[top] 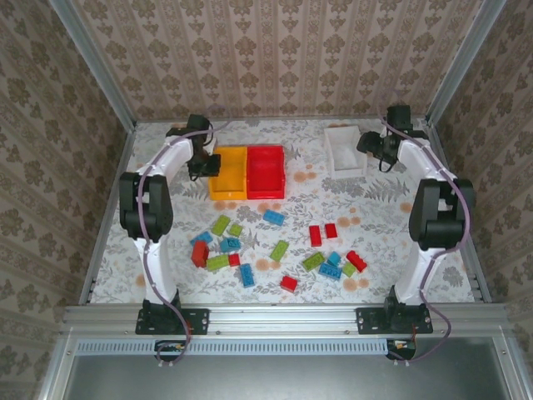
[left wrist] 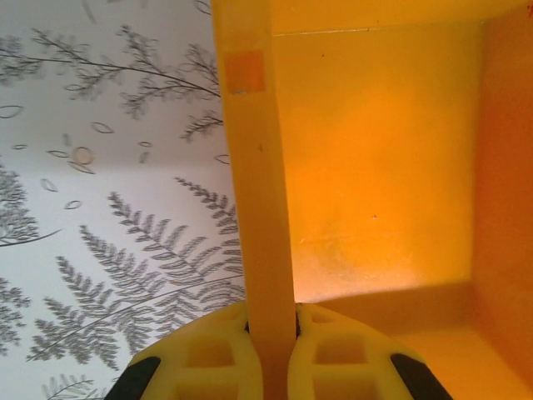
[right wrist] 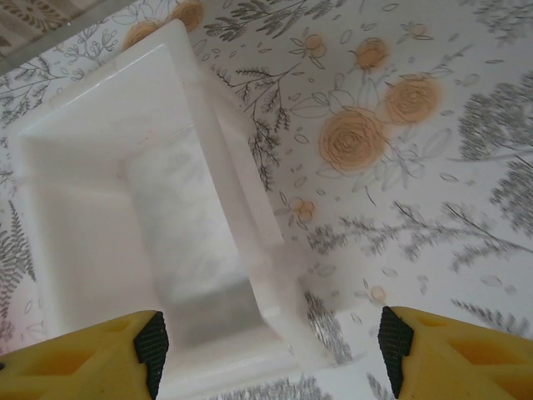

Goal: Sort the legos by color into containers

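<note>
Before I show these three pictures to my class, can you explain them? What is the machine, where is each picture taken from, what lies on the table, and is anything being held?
The machine is two white robot arms bolted at the table's near edge. The top picture looks down from above; the other two come from cameras on each wrist.

On the flowered table lie the legos, small red, green and blue bricks, all loose. Behind them stand a yellow-orange bin touching a red bin, and a white bin apart on the right.

The left pincer is clamped on the yellow-orange bin's wall. The right pincer is open, one finger over the white bin's inside and one outside its wall, holding nothing. Both bins look empty where their insides show.
</note>
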Motion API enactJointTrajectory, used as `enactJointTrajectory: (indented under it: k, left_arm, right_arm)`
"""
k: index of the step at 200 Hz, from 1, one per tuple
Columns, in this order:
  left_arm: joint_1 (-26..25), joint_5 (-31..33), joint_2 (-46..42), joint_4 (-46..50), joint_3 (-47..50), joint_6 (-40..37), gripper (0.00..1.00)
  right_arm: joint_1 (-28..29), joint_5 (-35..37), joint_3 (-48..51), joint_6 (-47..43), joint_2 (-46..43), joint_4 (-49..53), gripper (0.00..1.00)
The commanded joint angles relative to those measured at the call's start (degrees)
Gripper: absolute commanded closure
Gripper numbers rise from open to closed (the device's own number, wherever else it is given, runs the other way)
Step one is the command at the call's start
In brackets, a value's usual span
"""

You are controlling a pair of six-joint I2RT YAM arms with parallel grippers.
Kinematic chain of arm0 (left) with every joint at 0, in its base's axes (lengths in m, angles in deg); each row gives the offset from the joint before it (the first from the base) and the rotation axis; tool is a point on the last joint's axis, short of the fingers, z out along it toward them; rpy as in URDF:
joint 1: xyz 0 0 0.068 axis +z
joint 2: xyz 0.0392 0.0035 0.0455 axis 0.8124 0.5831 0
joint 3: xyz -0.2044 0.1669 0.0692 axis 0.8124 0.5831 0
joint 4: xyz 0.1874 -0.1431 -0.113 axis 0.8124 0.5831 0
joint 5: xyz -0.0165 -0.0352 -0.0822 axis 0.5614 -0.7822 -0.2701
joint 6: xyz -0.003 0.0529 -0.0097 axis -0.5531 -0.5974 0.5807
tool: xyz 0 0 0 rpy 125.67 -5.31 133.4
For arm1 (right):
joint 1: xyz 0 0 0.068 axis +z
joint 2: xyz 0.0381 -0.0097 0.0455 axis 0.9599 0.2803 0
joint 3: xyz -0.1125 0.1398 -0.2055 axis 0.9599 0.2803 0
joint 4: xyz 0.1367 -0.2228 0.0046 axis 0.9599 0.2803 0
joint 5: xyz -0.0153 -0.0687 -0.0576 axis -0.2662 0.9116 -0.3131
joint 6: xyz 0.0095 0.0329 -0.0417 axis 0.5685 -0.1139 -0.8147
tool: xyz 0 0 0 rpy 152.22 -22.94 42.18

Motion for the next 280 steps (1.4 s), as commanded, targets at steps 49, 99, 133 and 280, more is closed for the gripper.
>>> enactJointTrajectory:
  k: [49, 99, 133, 280]
  left_arm:
    - [-3.8, 0.3, -2.0, 1.3, 1.2, -1.7, 1.0]
    - [-6.8, 0.2, -6.9, 0.7, 8.4, 0.7, 1.0]
    - [-7.3, -0.9, -11.2, -1.0, 13.9, 3.8, 1.0]
    - [-0.3, 3.7, -0.6, 0.3, -1.3, 3.8, 1.0]
  right_arm:
    - [-0.4, -4.2, -16.0, -4.1, 14.3, 11.5, 0.45]
    - [-0.3, -2.9, -17.5, -5.4, 16.1, 12.7, 0.57]
    - [0.1, -1.7, -17.2, -6.0, 15.7, 13.0, 0.71]
    - [14.9, 4.1, 2.5, 1.1, 0.4, 7.6, 0.88]
